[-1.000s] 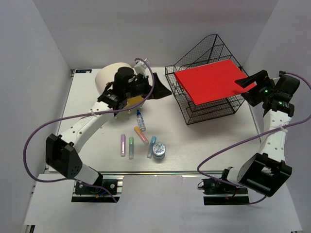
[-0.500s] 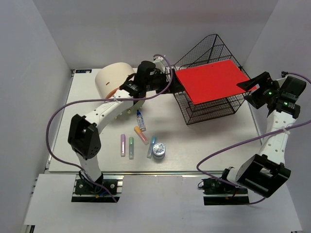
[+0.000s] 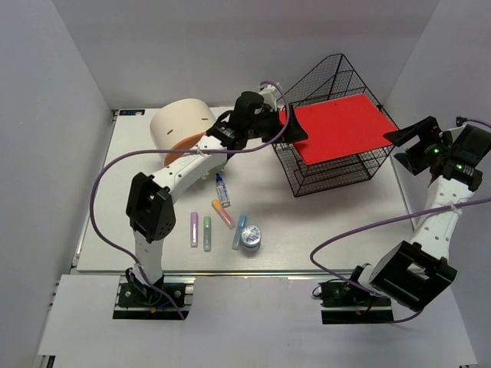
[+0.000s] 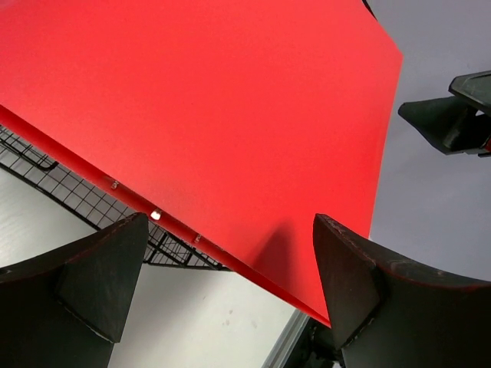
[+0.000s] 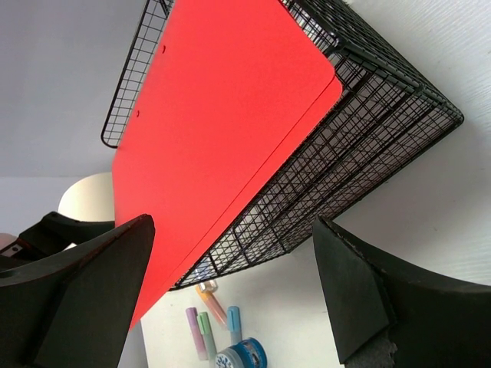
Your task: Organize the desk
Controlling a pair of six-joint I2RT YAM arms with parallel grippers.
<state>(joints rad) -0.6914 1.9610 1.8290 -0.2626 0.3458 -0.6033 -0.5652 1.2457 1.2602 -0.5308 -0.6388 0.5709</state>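
Observation:
The white desk [image 3: 322, 230] carries a black wire basket [image 3: 330, 172] at the back right. A red folder [image 3: 337, 126] lies flat on top of the basket. My left gripper [image 3: 295, 132] is open at the folder's left edge; in the left wrist view [image 4: 230, 284] the folder [image 4: 215, 115] fills the frame just beyond the spread jaws. My right gripper [image 3: 401, 139] is open and empty, just right of the basket, apart from the folder. The right wrist view [image 5: 230, 291] shows the folder [image 5: 222, 130] and basket [image 5: 368, 146] ahead.
A cream-and-orange round drawer box [image 3: 180, 123] stands at the back left. Mid-desk lie a small bottle [image 3: 222, 189], an orange marker [image 3: 223, 214], a purple marker [image 3: 194, 228], a green marker [image 3: 207, 232], a blue marker [image 3: 239, 231] and a round tin [image 3: 251, 238].
My left arm swung right from the drawer box to the folder's left edge. My right gripper drew back to the right, off the folder's right edge.

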